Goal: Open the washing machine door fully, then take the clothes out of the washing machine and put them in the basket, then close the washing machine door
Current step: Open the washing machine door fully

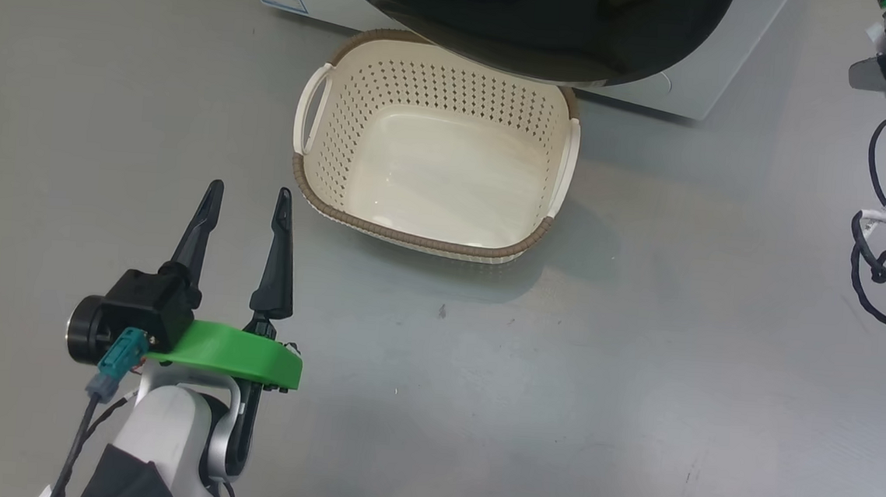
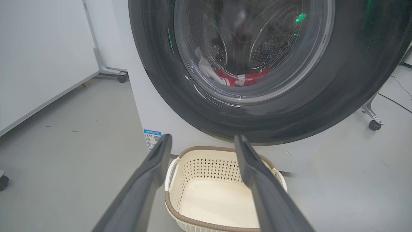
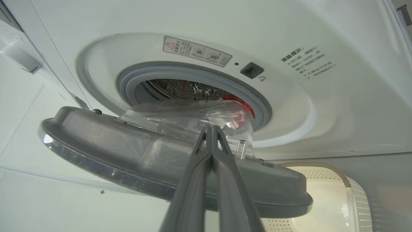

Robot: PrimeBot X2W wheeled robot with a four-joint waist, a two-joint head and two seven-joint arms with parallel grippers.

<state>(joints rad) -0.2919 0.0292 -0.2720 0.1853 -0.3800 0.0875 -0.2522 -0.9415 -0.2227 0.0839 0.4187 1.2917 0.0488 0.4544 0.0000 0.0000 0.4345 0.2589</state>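
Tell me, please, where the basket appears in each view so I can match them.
Head view: basket upper centre, far rim under the washing machine door.
Left wrist view: basket bottom centre, between the fingers of the left end effector.
Right wrist view: basket lower right corner, partly behind the door.
Shared landmark: the door, beside the basket throughout.

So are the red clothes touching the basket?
Apart. The left wrist view shows the clothes inside the washing machine, the basket empty below.
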